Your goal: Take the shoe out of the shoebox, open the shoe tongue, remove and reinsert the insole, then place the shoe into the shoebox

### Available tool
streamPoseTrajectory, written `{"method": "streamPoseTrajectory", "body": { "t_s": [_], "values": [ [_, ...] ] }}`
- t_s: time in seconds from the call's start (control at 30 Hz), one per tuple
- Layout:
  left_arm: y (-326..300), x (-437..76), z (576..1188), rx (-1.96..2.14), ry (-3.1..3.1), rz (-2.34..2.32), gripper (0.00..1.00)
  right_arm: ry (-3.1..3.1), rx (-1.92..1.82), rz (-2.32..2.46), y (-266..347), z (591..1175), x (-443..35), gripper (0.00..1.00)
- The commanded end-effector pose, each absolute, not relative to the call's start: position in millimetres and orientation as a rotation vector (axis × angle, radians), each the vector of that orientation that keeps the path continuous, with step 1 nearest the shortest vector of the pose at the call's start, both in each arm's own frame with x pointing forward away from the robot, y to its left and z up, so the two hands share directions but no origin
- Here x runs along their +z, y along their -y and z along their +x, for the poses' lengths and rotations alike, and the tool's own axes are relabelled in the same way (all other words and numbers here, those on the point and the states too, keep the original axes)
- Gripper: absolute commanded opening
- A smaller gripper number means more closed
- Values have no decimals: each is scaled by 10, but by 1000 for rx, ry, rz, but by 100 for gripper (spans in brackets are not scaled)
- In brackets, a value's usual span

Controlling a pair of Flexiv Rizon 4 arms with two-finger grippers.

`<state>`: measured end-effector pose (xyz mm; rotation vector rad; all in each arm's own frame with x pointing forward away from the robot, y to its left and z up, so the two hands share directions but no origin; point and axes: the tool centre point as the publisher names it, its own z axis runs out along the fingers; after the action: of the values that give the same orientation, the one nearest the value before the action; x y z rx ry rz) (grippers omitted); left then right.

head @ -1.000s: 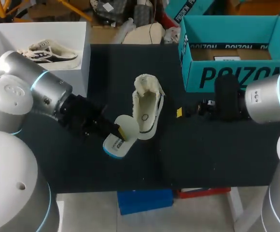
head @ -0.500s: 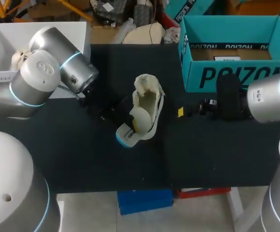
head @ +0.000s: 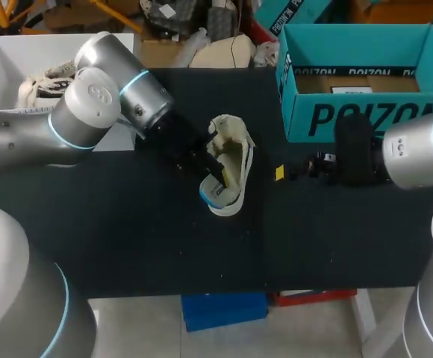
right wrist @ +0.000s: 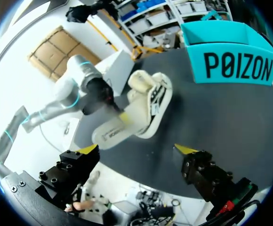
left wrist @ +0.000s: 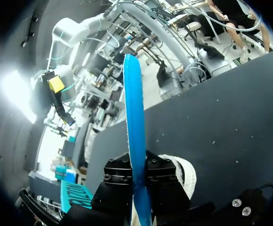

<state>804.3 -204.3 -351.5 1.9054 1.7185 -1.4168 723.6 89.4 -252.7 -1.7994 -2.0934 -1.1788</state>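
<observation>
The cream shoe [head: 231, 168] [right wrist: 148, 101] lies on the black table [head: 127, 246], also seen ahead of my right gripper. My left gripper [head: 207, 177] is at the shoe's opening, shut on the insole [head: 210, 195]. The insole's blue edge juts from the heel end. In the left wrist view the blue insole [left wrist: 134, 155] stands edge-on between the black fingers [left wrist: 116, 181], with the shoe [left wrist: 186, 172] just beneath. The insole's cream face [right wrist: 109, 134] shows in the right wrist view. My right gripper [head: 295, 171] hovers open and holds nothing [right wrist: 136, 149], to the right of the shoe.
The teal shoebox [head: 358, 112] stands open at the back right, close behind my right arm [head: 410, 156]. A white box [head: 127, 67] with another shoe [head: 33, 89] sits at the back left.
My left arm has swung from the shoe's front left down and across to it, carrying the insole from beside the heel into the shoe's opening. The right arm has stayed put.
</observation>
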Motion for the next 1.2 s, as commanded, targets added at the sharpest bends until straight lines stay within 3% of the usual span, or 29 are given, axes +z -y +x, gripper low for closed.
{"method": "streamPoseTrajectory", "body": {
  "t_s": [0.03,0.8,0.83,0.87,0.9,1.0,1.2],
  "values": [
    [2211,-3734,8256,-1483,-1701,1926,0,2094,-1177,-1804,-906,7231,-2527,100],
    [2183,-3853,8497,-1126,-1930,1853,0,2094,-1177,-1804,-906,7231,-2527,100],
    [2173,-3844,8489,-1122,-1929,1855,14,2094,-1177,-1804,-906,7231,-2527,100],
    [2163,-3812,8471,-1131,-1928,1847,44,2094,-1177,-1804,-906,7231,-2527,100],
    [2154,-3774,8450,-1143,-1925,1845,65,2094,-1177,-1804,-906,7231,-2527,100],
    [2114,-3612,8390,-1150,-1904,1841,72,2094,-1177,-1804,-906,7231,-2527,100],
    [2036,-3440,8231,-1158,-1891,1865,58,2094,-1177,-1804,-906,7231,-2527,100]
  ]
}}
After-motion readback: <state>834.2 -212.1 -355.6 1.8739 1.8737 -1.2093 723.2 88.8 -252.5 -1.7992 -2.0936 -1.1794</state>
